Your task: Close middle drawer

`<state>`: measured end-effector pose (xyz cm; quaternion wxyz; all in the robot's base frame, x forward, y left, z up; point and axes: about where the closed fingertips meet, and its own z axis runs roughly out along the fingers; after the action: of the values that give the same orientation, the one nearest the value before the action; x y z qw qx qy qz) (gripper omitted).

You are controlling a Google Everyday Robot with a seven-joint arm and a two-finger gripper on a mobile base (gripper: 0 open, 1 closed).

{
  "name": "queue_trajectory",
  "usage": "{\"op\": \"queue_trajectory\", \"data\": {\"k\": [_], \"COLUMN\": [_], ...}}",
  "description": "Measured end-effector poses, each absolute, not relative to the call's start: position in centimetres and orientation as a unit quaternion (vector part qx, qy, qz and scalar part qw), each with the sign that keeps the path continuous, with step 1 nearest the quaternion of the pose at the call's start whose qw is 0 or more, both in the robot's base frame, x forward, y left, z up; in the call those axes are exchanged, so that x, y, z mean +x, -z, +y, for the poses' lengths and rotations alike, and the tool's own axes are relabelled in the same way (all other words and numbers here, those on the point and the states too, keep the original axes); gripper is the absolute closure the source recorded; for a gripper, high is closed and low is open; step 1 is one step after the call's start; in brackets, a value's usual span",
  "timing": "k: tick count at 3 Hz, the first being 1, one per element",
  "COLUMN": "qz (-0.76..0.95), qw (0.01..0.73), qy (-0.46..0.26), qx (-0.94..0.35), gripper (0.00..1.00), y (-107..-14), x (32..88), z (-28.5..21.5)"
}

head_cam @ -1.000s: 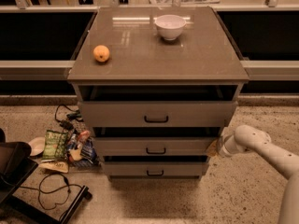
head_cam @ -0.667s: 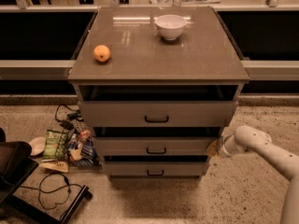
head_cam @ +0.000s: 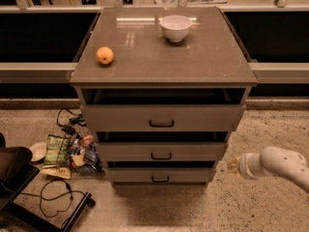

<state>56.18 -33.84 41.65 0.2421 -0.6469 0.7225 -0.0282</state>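
At the lower right of the camera view, our pale arm (head_cam: 277, 166) reaches in from the edge. Its gripper (head_cam: 233, 165) hangs low over the speckled floor (head_cam: 260, 129), near the right end of the middle drawer (head_cam: 193, 151). A thin strip of floor shows between the two, so we read them as apart. Whether the gripper is spread or closed we cannot make out.

The middle drawer sits second of three in the grey cabinet, under the taller top drawer (head_cam: 203, 117) and above the bottom drawer (head_cam: 188, 175). Its flat front faces us with a small black handle (head_cam: 161, 156) at the centre. A dark band shows above its front edge.

On the worktop (head_cam: 203, 57) we see an orange (head_cam: 105, 55) near the left side and a white bowl (head_cam: 175, 27) farther back, well apart from each other.

Left of the cabinet, snack packets (head_cam: 65, 151) lie in a heap on the floor, with a black cable (head_cam: 53, 197) looped in front of them.
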Motion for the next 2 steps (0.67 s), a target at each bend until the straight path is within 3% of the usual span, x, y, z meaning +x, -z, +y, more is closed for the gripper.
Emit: {"op": "queue_trajectory", "data": {"k": [2], "qz": [0.733], "qw": [0.165], "qy": [0.144], "qx": [-0.644], "gripper": [1.00], "y": [-52.0], "x": [45.7], "z": [-39.6]}}
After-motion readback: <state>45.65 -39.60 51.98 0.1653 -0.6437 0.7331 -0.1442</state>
